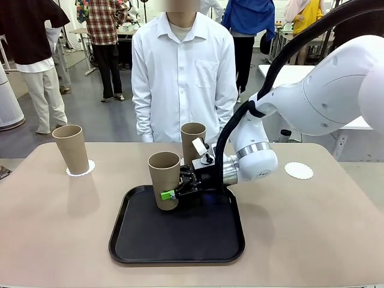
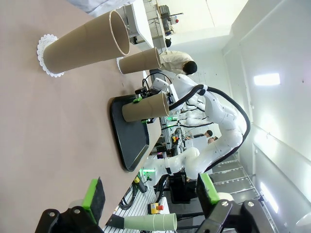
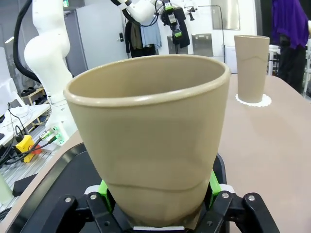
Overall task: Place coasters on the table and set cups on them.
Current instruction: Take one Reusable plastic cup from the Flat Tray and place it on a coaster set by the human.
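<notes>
My right gripper (image 1: 174,193) is shut on a tan cup (image 1: 164,179) low over the black tray (image 1: 177,240), gripping it near the base; the cup (image 3: 150,136) looms large between the green pads (image 3: 213,183) in the right wrist view. A second cup (image 1: 72,149) stands on a white lacy coaster (image 1: 81,170) at the table's far left. The third cup (image 1: 193,141) stands behind the gripper, its base hidden. Another coaster (image 1: 298,170) lies bare at the far right. My left gripper (image 2: 149,191) is open above the beige table (image 2: 58,136), well away from the cups.
A person in a white shirt stands at the far side of the table, directly behind the tray, hands out of sight. My right arm (image 1: 324,90) reaches in over the table's right half. The table's front left and front right are bare.
</notes>
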`<action>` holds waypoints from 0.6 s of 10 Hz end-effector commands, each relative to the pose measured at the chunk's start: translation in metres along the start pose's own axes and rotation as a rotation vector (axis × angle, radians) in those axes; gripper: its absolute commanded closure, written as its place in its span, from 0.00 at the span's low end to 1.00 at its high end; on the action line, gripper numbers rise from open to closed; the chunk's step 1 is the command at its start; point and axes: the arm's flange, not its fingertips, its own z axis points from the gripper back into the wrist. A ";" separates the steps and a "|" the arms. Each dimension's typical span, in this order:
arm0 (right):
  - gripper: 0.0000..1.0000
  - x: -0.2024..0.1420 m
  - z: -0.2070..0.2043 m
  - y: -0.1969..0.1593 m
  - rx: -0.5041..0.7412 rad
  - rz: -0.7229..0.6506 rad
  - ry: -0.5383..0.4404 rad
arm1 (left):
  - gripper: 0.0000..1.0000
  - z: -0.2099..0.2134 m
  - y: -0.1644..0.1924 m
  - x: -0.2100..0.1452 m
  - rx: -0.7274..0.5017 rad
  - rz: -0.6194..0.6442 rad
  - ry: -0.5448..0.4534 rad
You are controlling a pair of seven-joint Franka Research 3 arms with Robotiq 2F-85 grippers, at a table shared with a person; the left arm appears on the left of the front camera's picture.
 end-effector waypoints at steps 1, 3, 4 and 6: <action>1.00 -0.001 0.002 -0.001 -0.015 0.003 0.027 | 0.00 0.001 -0.002 -0.001 0.005 -0.001 -0.005; 0.33 0.028 0.015 0.020 -0.096 -0.065 0.028 | 0.00 0.001 -0.002 -0.001 0.005 -0.001 -0.005; 0.33 0.058 0.027 0.041 -0.127 -0.102 0.034 | 0.00 0.001 -0.002 -0.001 0.005 -0.001 -0.005; 0.33 0.133 0.059 0.083 -0.214 -0.015 0.037 | 0.00 0.001 -0.002 -0.001 0.005 -0.001 -0.005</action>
